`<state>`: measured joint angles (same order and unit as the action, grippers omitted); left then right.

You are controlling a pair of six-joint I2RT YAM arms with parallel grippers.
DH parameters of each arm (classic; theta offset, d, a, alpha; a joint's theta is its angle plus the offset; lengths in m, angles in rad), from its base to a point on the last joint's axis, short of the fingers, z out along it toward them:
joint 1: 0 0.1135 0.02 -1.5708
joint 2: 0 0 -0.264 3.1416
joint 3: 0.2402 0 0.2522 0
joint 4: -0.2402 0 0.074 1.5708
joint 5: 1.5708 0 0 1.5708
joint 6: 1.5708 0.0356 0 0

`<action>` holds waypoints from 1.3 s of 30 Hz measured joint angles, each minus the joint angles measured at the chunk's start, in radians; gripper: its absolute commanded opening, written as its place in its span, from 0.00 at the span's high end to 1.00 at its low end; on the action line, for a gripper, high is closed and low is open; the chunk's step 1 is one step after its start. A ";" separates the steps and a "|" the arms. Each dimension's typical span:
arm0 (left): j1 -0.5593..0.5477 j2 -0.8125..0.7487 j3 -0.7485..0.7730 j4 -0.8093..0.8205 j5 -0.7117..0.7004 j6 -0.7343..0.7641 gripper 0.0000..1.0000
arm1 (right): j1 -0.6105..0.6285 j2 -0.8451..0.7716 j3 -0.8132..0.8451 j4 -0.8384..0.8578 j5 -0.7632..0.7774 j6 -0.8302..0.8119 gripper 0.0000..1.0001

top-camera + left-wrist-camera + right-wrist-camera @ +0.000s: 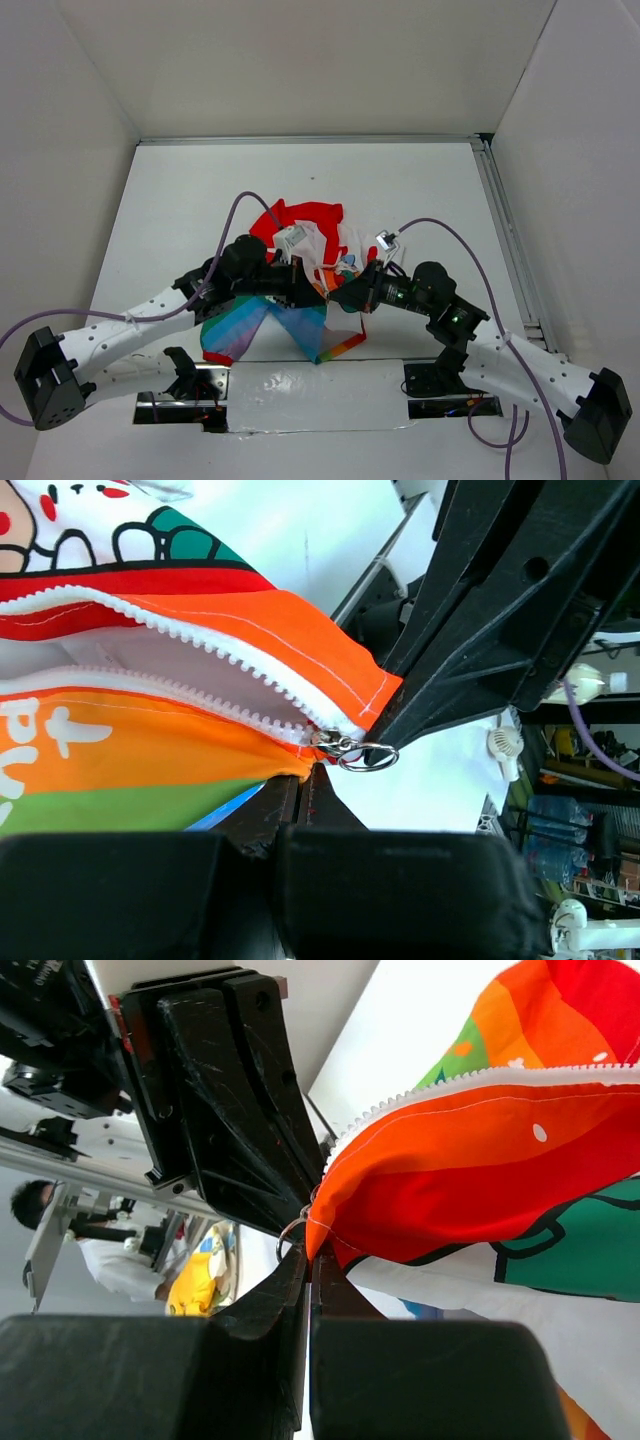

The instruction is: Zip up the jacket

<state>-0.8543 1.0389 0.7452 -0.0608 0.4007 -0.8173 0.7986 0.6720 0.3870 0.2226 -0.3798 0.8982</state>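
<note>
Jacket [305, 245] is kept bunched at mid-worktop [200, 190], its hem pinched beside the bottomed zip slider [333, 745] by the clenched left claw [305, 780] and clenched right claw [308, 1260], seemingly so the open teeth are steadied for zipping

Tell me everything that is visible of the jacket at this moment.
The jacket is thin fabric: white front with cartoon print, red collar, rainbow stripes. It lies crumpled at the middle of the table. Its zipper is open; the two white rows of teeth meet at a metal slider with a ring pull. The left gripper and right gripper, both shut, pinch the hem beside the slider.
</note>
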 measured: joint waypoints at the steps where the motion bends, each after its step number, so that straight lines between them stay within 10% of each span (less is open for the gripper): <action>1: 0.000 0.005 0.000 -0.005 0.000 0.004 1.00 | 0.000 0.011 0.001 0.001 -0.003 0.000 1.00; 7: -0.001 0.010 0.000 -0.007 0.002 0.010 1.00 | 0.000 0.050 0.046 -0.048 0.000 -0.014 0.72; 12: -0.018 0.010 0.000 0.018 0.036 0.010 1.00 | 0.000 0.061 0.067 -0.062 0.023 -0.032 0.70; 23: -0.018 0.011 0.000 0.010 0.049 0.011 1.00 | 0.000 0.060 0.071 -0.076 0.034 -0.034 0.97; 39: -0.017 0.016 0.000 0.019 0.042 0.011 1.00 | 0.000 0.090 0.071 -0.097 0.124 0.119 1.00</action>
<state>-0.8711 1.0546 0.7452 -0.0422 0.4423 -0.8062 0.7986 0.7620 0.4583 0.1257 -0.2562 1.0168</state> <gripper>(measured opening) 0.038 0.090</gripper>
